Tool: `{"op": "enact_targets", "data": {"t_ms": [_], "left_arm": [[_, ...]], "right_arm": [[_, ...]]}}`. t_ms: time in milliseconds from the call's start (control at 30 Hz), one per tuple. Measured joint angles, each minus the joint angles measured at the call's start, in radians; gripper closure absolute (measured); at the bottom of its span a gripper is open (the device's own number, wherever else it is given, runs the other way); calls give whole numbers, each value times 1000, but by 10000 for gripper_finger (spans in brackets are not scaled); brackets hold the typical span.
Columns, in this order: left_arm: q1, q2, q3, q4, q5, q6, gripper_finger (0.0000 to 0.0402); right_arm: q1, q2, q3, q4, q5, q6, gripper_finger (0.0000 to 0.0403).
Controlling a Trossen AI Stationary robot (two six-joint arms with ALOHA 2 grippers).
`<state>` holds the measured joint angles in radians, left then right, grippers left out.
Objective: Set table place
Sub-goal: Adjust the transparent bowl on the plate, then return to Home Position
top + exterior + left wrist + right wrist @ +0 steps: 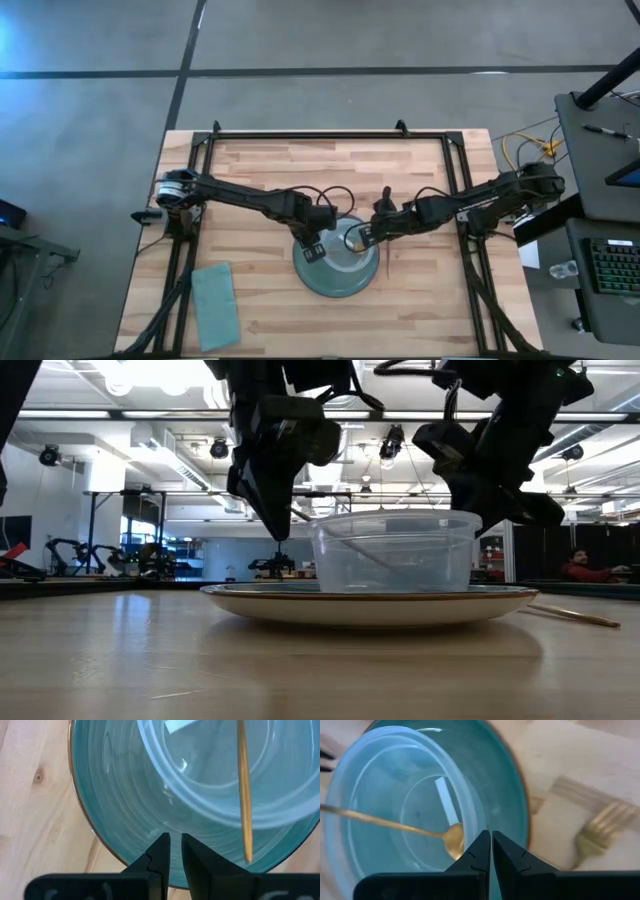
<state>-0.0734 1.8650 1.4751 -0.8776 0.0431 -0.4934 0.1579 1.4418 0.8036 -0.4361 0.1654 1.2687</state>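
Observation:
A teal plate (322, 280) lies on the wooden table (260, 170). A clear plastic bowl (395, 550) stands on the plate. A gold spoon (454, 840) lies in the bowl, its handle (243, 795) slanting up over the rim. My left gripper (175, 845) is shut and points down over the plate's left rim, beside the bowl; it also shows in the high view (312, 247). My right gripper (491, 844) is shut and hovers over the bowl's right edge, next to the spoon's bowl end; it also shows in the high view (365, 237).
A gold fork (597, 837) lies on the table just right of the plate. A folded teal napkin (213, 305) lies near the front left. A black rail frame (300, 135) edges the tabletop. A person (580, 567) sits far off in the room.

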Motion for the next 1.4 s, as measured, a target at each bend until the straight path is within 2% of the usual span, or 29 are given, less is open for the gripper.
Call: {"op": "enact_targets", "data": {"t_ms": [200,600,733,1067,1233,1400], "left_arm": [[0,-6,-8,3,0,1,369],[0,-32,-13,-44,-35,2,369],[0,-52,-33,-44,-50,2,369],[0,-163,-127,-6,-79,-25,369],[0,-234,-216,29,-89,-57,369],[-1,-375,-327,200,-48,-75,369]], "right_arm": [[4,45,1,71,-33,-13,390],[8,158,98,68,-58,-47,390],[8,147,106,60,-20,-40,390],[8,103,106,-126,26,16,390],[23,47,106,-176,127,35,390],[43,-66,106,-140,229,-63,390]]}}
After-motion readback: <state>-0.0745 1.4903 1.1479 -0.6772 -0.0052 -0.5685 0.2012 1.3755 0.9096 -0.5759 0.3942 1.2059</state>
